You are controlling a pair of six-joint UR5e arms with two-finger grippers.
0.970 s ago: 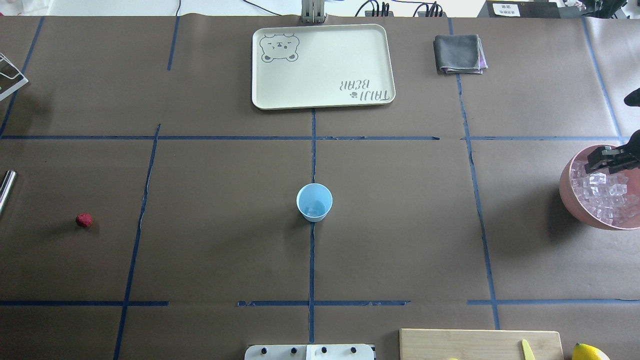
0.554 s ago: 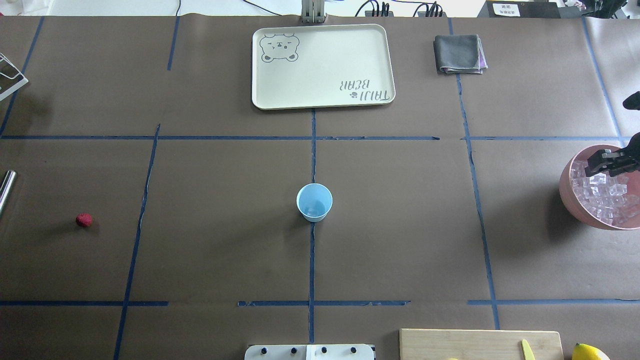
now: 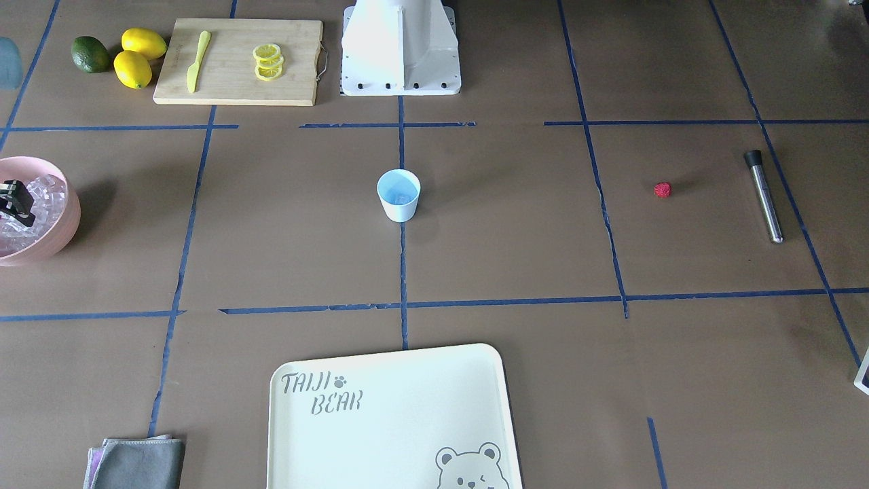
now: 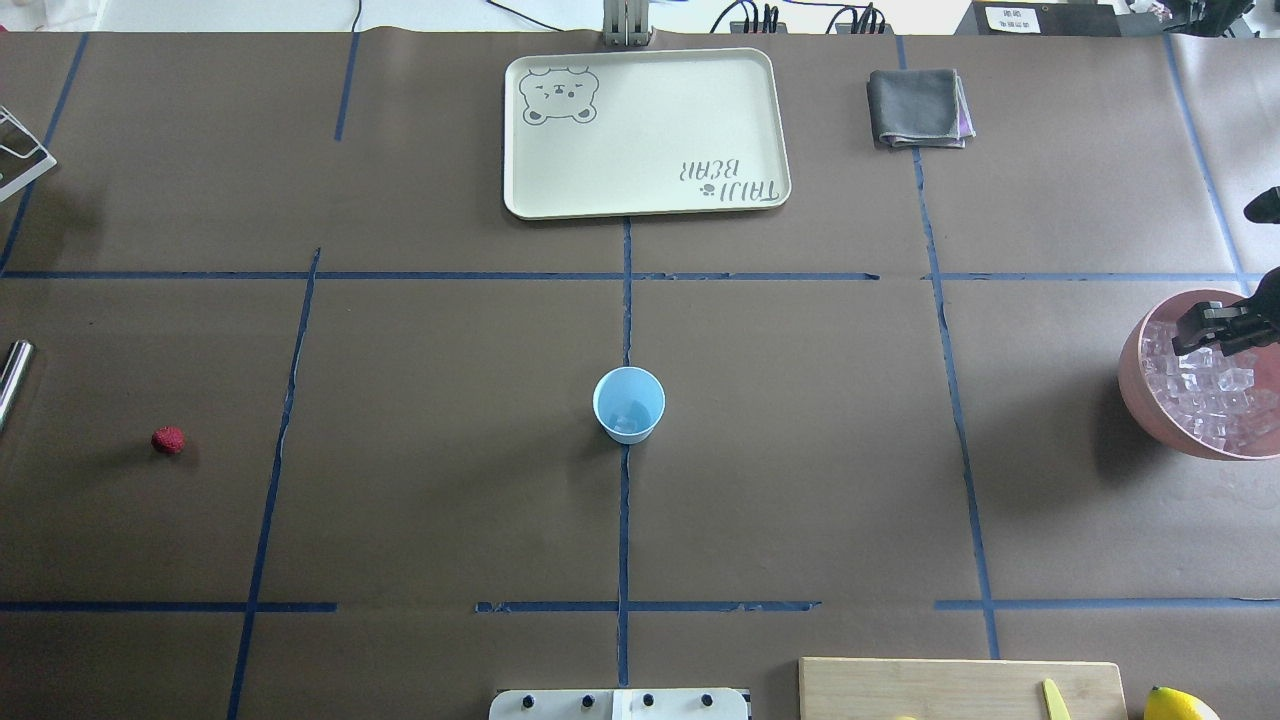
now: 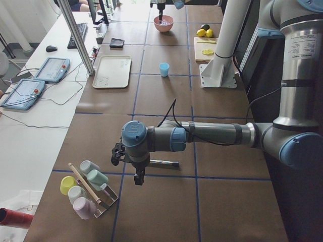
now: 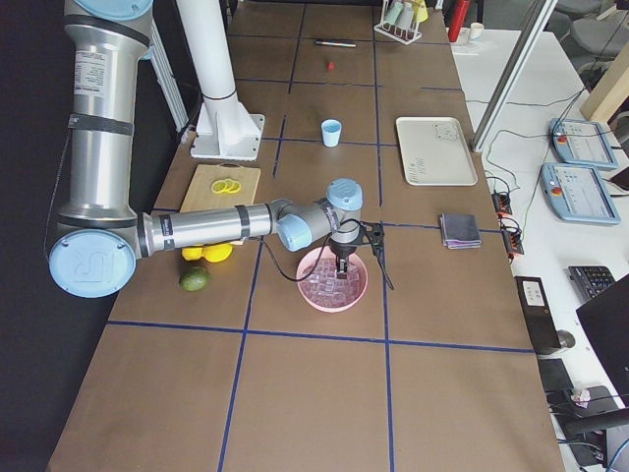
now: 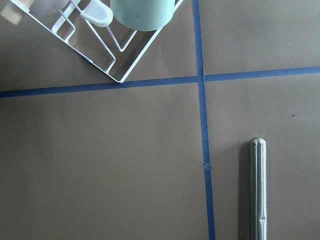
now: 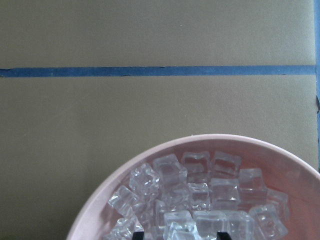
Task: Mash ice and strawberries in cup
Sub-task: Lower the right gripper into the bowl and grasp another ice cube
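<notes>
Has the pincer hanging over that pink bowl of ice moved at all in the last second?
Yes, slightly. In the overhead view the right pincer has slipped down the picture, still near the pink bowl's far rim and over the ice.

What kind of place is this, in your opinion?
Probably a robotics lab: blue tape grids the paper-covered table, a robot arm reaches over it, and teach pendants lie on a side bench.

Bright, even daylight; soft shadows beside the cup [image 4: 628, 404] and pink bowl [image 4: 1135, 385]; all views sharp.
</notes>
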